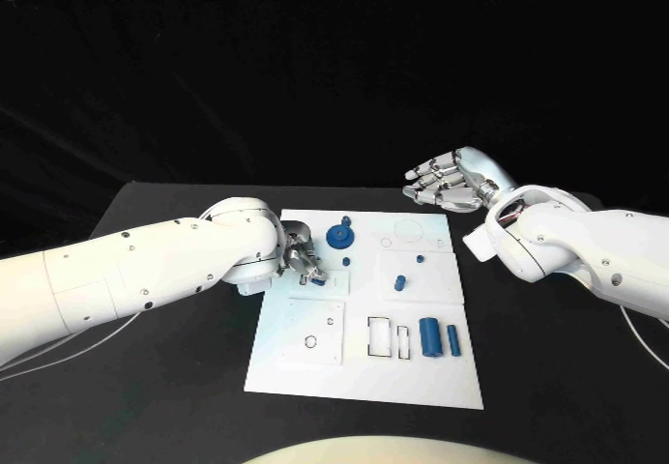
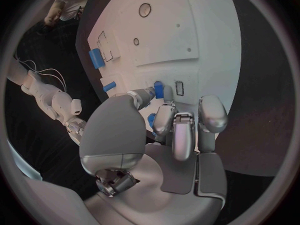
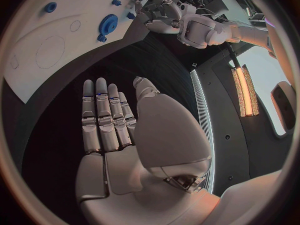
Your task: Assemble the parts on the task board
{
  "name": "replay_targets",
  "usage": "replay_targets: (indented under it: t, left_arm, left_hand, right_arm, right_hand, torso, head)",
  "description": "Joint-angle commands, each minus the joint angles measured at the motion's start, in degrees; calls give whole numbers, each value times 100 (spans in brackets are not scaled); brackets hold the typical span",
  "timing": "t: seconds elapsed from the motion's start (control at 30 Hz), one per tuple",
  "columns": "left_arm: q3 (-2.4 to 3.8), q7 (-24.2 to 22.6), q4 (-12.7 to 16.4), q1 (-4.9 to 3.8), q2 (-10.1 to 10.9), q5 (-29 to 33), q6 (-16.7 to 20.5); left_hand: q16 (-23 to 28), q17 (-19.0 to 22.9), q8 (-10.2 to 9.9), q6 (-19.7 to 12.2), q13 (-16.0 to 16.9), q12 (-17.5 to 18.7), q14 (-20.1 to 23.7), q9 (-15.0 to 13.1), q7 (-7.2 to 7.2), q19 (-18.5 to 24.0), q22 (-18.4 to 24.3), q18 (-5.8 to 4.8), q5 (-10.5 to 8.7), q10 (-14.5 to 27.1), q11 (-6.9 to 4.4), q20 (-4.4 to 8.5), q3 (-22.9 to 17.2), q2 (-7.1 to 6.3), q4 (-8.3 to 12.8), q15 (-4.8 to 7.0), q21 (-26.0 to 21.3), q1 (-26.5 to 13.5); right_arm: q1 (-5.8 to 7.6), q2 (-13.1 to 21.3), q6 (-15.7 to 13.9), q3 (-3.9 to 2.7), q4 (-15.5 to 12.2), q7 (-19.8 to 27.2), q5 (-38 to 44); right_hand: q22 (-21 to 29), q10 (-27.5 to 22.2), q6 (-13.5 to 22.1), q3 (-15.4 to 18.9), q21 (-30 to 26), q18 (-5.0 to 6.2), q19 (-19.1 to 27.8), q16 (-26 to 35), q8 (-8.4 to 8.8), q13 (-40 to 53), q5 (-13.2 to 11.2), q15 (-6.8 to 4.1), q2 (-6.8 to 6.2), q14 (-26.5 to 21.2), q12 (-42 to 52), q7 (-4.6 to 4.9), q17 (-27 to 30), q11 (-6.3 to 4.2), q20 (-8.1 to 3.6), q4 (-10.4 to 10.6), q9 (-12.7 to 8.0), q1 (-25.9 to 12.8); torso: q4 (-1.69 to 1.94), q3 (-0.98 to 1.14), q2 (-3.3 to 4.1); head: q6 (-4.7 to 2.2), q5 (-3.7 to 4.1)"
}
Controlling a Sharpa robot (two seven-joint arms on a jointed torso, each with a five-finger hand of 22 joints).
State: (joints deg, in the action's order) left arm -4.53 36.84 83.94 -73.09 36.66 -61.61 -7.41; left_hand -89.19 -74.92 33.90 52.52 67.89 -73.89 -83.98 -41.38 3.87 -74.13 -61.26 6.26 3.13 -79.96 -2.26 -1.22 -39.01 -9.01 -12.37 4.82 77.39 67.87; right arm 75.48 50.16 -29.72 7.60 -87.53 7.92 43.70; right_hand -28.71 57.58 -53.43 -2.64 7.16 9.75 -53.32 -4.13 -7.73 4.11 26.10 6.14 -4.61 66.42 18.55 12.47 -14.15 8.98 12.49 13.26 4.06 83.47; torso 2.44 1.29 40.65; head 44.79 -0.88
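Left hand at board's left edge, fingers pinching small blue peg; right hand raised past board's far right corner, fingers straight, holding nothing.

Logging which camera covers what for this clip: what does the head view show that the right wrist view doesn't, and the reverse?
Head view alone: the near half of the task board, with its rectangular cut-outs and two blue cylinders lying side by side.

Right wrist view alone: the palm side of the right hand, fingers straight and together, holding nothing, over black table beside the board.

Shared: the blue gear, the board's far end, and the left hand with its fingers down at the board beside a small blue part.
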Motion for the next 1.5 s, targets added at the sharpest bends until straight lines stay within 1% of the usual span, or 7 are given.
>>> replay_targets:
  t: [0.03,0.1,0.43,0.6,0.8,1.17,1.5]
  left_arm:
    - [-12,39,-27,13,-9,-6,-141]
    - [-13,40,-39,13,-17,-2,-149]
    - [-13,42,-82,13,-60,7,-216]
    - [-13,41,-94,12,-76,7,-230]
    - [-13,40,-104,12,-93,8,-229]
    - [-13,40,-117,12,-122,8,-244]
    - [-13,39,-127,12,-129,8,-244]
  left_hand:
    - [-31,-1432,36,271,23,-39,-578,-237,-240,-64,-23,-52,30,-55,-20,1,-645,13,606,54,31,-123]
    - [-32,-1433,48,291,36,-52,-578,-243,-253,-75,-40,-56,28,-63,-30,7,-622,10,587,62,39,-187]
    - [-33,-1436,84,368,110,-117,-579,-258,-300,-106,-83,-64,27,-103,-67,29,-494,-25,506,91,58,-428]
    - [-34,-1437,116,433,188,-181,-580,-268,-330,-126,-110,-69,25,-144,-91,45,-368,-42,437,111,69,-586]
    - [-33,-1436,122,449,209,-198,-579,-269,-339,-129,-113,-70,26,-153,-99,52,-315,-45,404,118,71,-646]
    - [-34,-1438,134,503,267,-245,-580,-261,-361,-147,-136,-75,25,-177,-117,72,-33,-83,215,136,78,-868]
    - [-34,-1438,136,537,307,-275,-580,-249,-370,-161,-156,-79,28,-194,-124,80,190,-60,58,143,85,-957]
  right_arm:
    - [-3,0,51,-1,-9,49,63]
    - [-3,2,51,-1,-13,47,62]
    - [-3,9,65,-1,-25,49,57]
    - [-3,11,88,-1,-30,49,54]
    - [-3,8,91,-1,-32,50,52]
    - [-3,1,87,-1,-31,53,52]
    - [-3,-4,82,-1,-22,59,52]
  right_hand:
    - [43,-46,13,-61,-47,66,4,35,23,-32,211,38,32,-3,39,20,26,4,52,-24,-5,-36]
    - [59,-50,15,-76,-57,66,-1,37,24,-38,265,39,25,-4,45,20,35,6,54,-27,-5,-46]
    - [73,-58,18,-78,-67,66,-4,40,26,-42,293,43,10,-9,47,25,44,10,56,-23,-5,-69]
    - [100,-68,22,-93,-84,67,-12,41,27,-45,370,46,-7,-12,56,26,59,12,60,-25,-5,-94]
    - [101,-69,22,-94,-84,67,-12,41,27,-45,373,46,-7,-12,57,26,60,12,60,-25,-5,-95]
    - [104,-70,21,-96,-86,67,-13,41,27,-45,381,46,-10,-13,58,26,61,12,60,-26,-5,-97]
    - [106,-71,21,-96,-88,66,-14,42,26,-45,384,46,-12,-14,58,26,63,13,61,-26,-4,-101]
  torso:
    - [0,2,-1]
    - [-1,1,1]
    - [1,-3,0]
    - [0,-4,-2]
    - [3,-4,1]
    - [4,-3,-2]
    - [7,-1,-1]
  head:
    - [-1,9]
    - [2,10]
    - [8,17]
    - [10,24]
    - [9,35]
    - [16,48]
    - [13,57]
